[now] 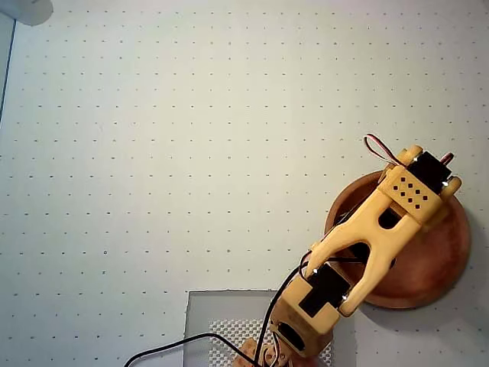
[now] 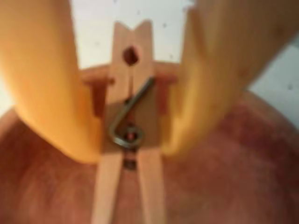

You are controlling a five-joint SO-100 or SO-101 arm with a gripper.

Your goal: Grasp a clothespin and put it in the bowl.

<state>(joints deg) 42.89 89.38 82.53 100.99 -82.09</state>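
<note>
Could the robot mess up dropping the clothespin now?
Maybe. The clothespin is held between the fingers near its spring, above the bowl. If it sticks to a finger when they open, it might not fall. In the overhead view the gripper sits roughly over the bowl's middle, so a bounce is unlikely to send it out.

clothespin: pale wood, metal spring | bowl: reddish grainy wood

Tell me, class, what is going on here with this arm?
A yellow robot arm reaches over a round reddish-brown wooden bowl on a pale dotted table. In the wrist view, its two-finger gripper is closed on a small light-tan wooden clothespin at its metal spring, with the bowl's inside right beneath. The clothespin has not been let go yet. The overhead view does not show the clothespin; the arm hides it.
</note>
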